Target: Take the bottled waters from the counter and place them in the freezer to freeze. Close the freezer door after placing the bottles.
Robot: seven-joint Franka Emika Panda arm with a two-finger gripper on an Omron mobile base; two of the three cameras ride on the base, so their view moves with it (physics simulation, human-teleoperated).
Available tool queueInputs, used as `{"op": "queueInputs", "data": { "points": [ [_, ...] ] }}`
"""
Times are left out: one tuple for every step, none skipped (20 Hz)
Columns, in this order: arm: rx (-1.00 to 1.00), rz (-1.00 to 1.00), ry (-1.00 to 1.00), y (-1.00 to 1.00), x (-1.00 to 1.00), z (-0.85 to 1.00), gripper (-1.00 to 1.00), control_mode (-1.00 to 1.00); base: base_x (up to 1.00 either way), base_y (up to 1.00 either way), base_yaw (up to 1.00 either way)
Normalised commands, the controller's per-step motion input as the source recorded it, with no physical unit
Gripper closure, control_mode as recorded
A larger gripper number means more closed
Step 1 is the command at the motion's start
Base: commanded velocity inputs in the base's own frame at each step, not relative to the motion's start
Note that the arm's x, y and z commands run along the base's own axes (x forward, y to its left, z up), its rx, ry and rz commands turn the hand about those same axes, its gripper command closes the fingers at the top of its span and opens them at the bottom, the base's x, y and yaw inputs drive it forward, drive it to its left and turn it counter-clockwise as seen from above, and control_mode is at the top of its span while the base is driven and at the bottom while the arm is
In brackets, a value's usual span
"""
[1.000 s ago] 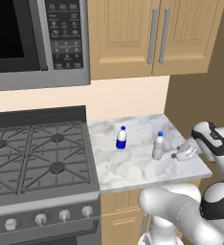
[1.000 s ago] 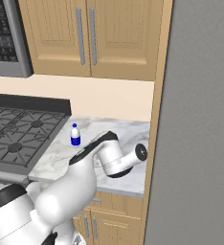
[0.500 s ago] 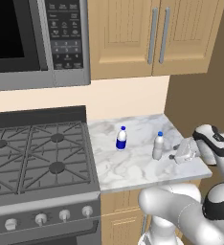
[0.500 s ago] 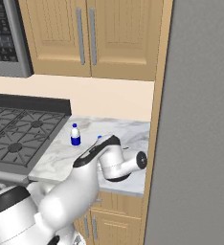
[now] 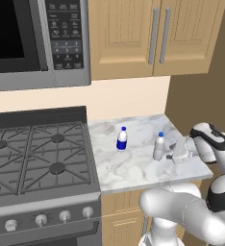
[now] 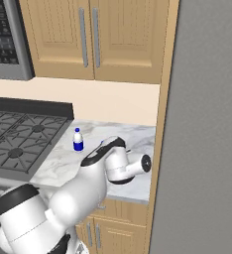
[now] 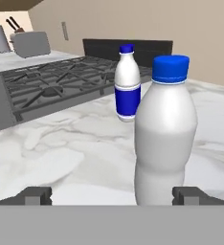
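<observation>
On the worktop (image 5: 133, 166), toward its right edge: plain bottle (image 5: 158, 146), upright, blue cap on top.
Second bottle: labelled bottle (image 5: 122, 139), upright, nearer the stove (image 5: 37, 158), well apart from the plain one.
Claw (image 5: 174, 156) state: released, fingers spread wide, holding nothing.
Claw position: level with the lower body of the plain bottle (image 7: 164, 139), just beside it at the right edge; fingertips (image 7: 35, 195) flank the base in the hand view, contact not evident.
Handling, judged: small plastic bottle, likely light to moderate when filled; walls probably yield slightly under squeeze; smooth surface, likely slippery.
Tipping risk, judged: narrow base, tall form; a sideways nudge could topple it.
Grasp point, judged: mid-body, below the shoulder, where the sides run nearly straight; avoid cap and tapered neck.
Labels: dark blue band around the labelled bottle (image 7: 127, 86); no text legible.
Plain bottle markings: none visible.
Microwave (image 5: 37, 43) keypad: characters too small to read.
</observation>
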Motion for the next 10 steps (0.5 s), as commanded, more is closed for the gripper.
{"op": "queueInputs", "data": {
  "points": [
    [0.0,0.0,0.0,0.0,0.11,0.0,-1.0,-1.0,0.0,0.0,0.0],
    [0.0,0.0,0.0,0.0,0.07,0.0,-1.0,-1.0,0.0,0.0,0.0],
    [0.0,0.0,0.0,0.0,0.1,0.0,-1.0,-1.0,0.0,0.0,0.0],
    [0.0,0.0,-0.01,0.0,0.05,0.0,-1.0,-1.0,0.0,0.0,0.0],
    [0.0,0.0,-0.01,0.0,0.06,0.0,-1.0,-1.0,0.0,0.0,0.0],
    [0.01,0.0,0.0,0.0,0.06,0.0,-1.0,-1.0,0.0,0.0,0.0],
    [0.02,0.0,-0.01,0.0,0.02,0.0,-1.0,-1.0,0.0,0.0,0.0],
    [0.02,0.0,-0.02,0.0,0.02,0.0,-1.0,-1.0,0.0,0.0,0.0],
    [0.04,0.0,-0.03,0.0,0.0,0.0,-1.0,-1.0,0.0,0.0,0.0],
    [0.04,0.0,-0.03,0.0,0.0,0.0,-1.0,-1.0,0.0,0.0,0.0]
  ]
}}
